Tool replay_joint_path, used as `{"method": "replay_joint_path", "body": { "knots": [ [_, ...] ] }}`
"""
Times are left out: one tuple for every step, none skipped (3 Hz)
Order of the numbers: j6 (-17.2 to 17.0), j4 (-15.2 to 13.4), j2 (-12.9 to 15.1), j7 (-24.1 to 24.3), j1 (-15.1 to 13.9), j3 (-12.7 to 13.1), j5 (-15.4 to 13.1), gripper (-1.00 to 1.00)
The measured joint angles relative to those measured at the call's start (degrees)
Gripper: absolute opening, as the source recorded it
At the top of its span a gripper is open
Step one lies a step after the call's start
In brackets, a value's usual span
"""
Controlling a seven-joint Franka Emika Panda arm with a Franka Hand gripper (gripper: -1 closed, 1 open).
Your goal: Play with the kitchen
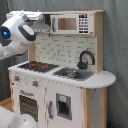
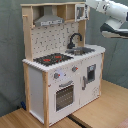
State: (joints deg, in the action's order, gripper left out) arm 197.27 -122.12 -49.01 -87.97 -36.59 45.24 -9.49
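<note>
The kitchen is a tall white and light-wood toy unit that stands upright in both exterior views. Its worktop carries a black faucet, a sink and a red-ring stove. Beneath the stove are the knobs and the oven door. Up top are a grey hood and a microwave-style cabinet. My white arm is raised in front of the unit, with the gripper in the air, away from the upper shelf.
A grey curtain hangs behind the kitchen. The unit stands on a light wooden surface with a seam running across it. Part of my white arm base fills the first exterior view's lower left corner.
</note>
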Motion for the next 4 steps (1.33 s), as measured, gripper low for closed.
{"method": "replay_joint_path", "body": {
  "knots": [
    [-0.9,2.8,-2.0,4.2,-1.9,0.9,0.1,1.00],
    [-0.9,4.8,-3.2,8.8,-5.6,3.5,0.1,1.00],
    [-1.5,6.7,-4.7,12.8,-9.0,5.3,0.4,1.00],
    [-3.2,8.2,-6.9,18.2,-12.5,6.6,0.5,1.00]
  ]
}}
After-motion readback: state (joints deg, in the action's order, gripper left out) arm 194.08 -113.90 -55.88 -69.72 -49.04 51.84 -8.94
